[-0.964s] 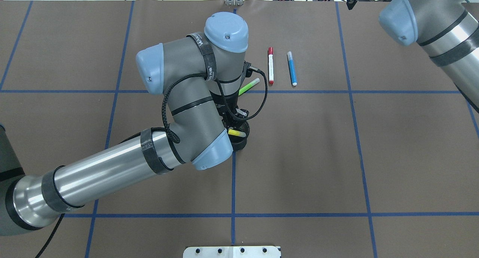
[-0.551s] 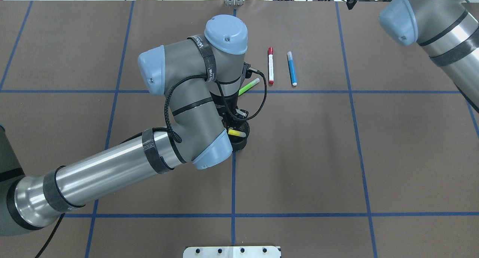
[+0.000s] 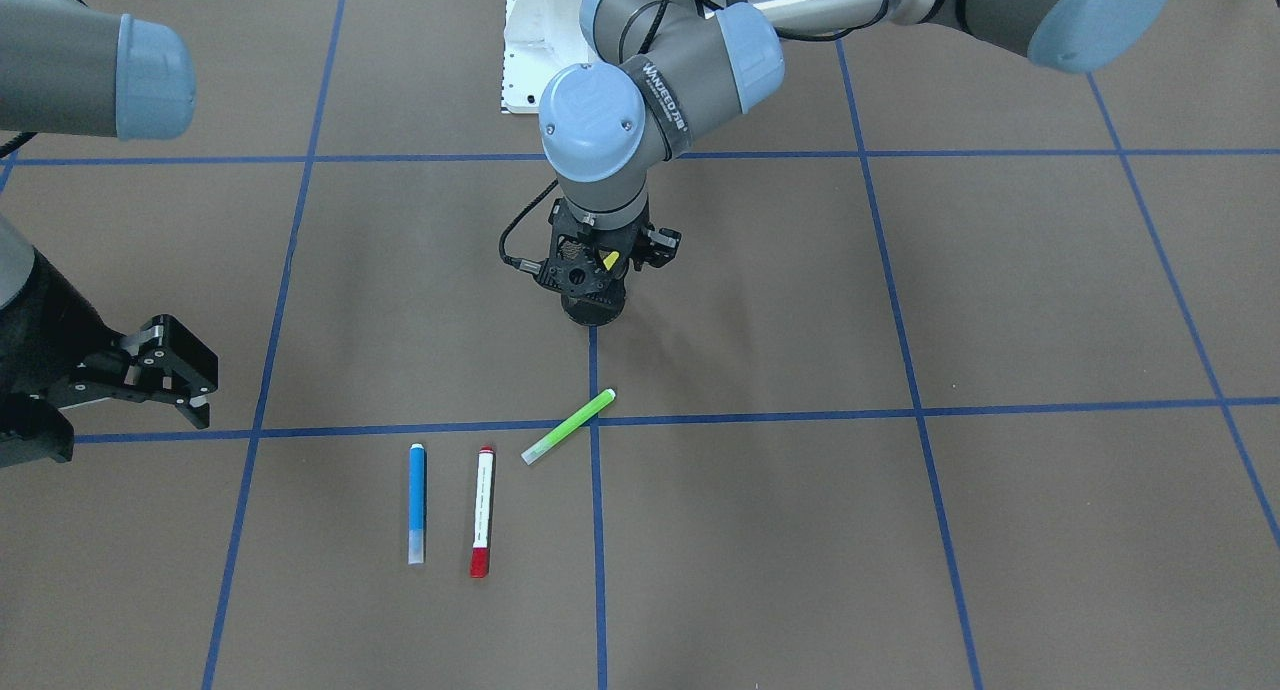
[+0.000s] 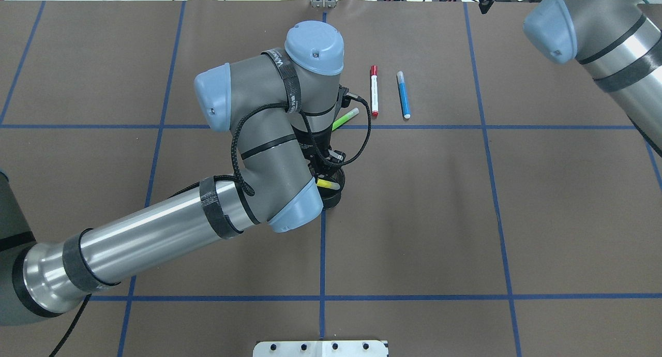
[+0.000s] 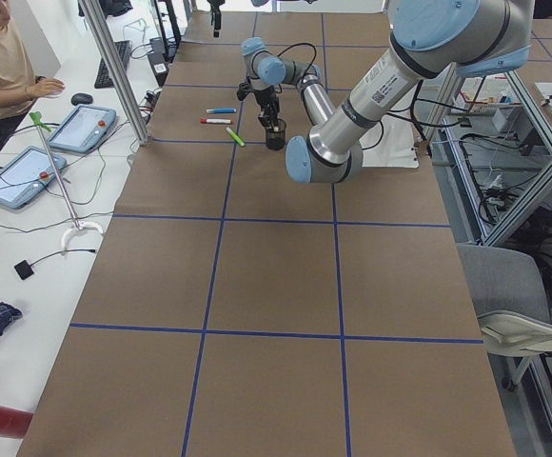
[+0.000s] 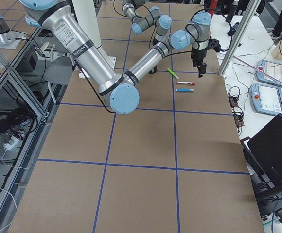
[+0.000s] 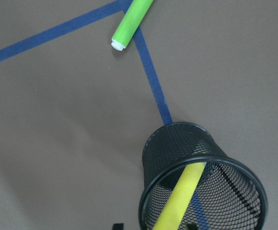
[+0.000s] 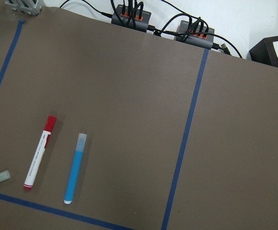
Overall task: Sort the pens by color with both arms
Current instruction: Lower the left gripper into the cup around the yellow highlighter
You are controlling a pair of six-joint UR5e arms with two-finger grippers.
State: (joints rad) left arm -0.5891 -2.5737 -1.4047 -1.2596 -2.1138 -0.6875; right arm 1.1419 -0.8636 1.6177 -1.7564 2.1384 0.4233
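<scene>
My right end effector [image 3: 195,385] hangs wide and empty above the bench [image 3: 900,530]; the blue pen [image 3: 417,503], red-capped pen [image 3: 482,511] and green pen [image 3: 568,426] lie loose on it. The yellow pen [image 7: 179,199] leans inside the mesh cup [image 7: 177,143], my left end effector [image 7: 154,226] spread wider than it. I judge it released: I'd lift straight up, clear of the rim. The wrist strap [image 3: 668,98] reads roughly "WANJEED"; pen print is illegible.

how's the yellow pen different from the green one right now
The yellow pen leans tilted inside the black mesh cup; the green pen lies flat on the table, across a blue tape line. The yellow pen is yellow, the green pen neon green. Both are slim highlighters.
</scene>
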